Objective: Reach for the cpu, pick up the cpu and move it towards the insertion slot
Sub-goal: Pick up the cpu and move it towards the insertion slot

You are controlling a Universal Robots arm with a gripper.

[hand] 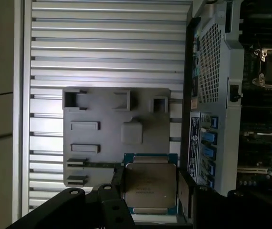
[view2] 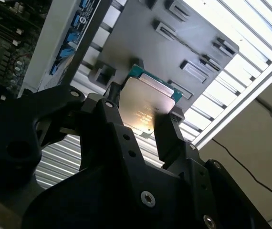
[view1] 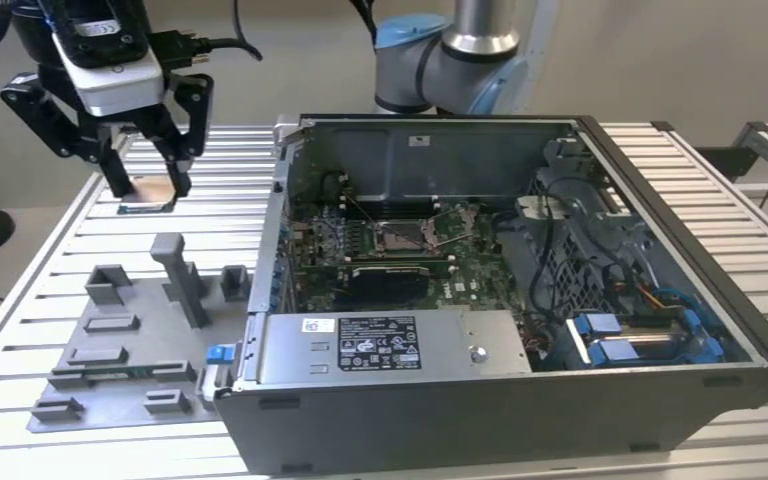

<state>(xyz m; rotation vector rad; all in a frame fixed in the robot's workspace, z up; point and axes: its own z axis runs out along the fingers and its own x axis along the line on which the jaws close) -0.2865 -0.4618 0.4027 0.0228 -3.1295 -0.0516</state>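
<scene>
Hanging over the slatted metal surface [view1: 704, 200], the gripper [view1: 152, 190] was clamped on the cpu [hand: 149, 186], lifted off the grey fixture plate [view1: 131, 340]. The insertion slot [view1: 404, 237] sat well apart, inside the open computer case [view1: 491, 410]. A plain beige wall [view1: 291, 60] was behind it all.

The arm [view1: 480, 30] is a smooth silver tube that runs into a rounded grey joint housing [view1: 418, 80] with a pale blue cap [view1: 404, 30]. The tool [view1: 148, 188] is black, built of angular linked bars on either side that taper to slim fingers [view1: 180, 180]. Above the bars sits a white block [view1: 117, 78] beneath a black cylindrical part, and a thick black cable [view1: 217, 45] loops off beside it. In the second wrist view the black bars carry small round silver screws [view2: 148, 199] and plain pin holes, and the pads [view2: 167, 138] are flat, squared blocks.
</scene>
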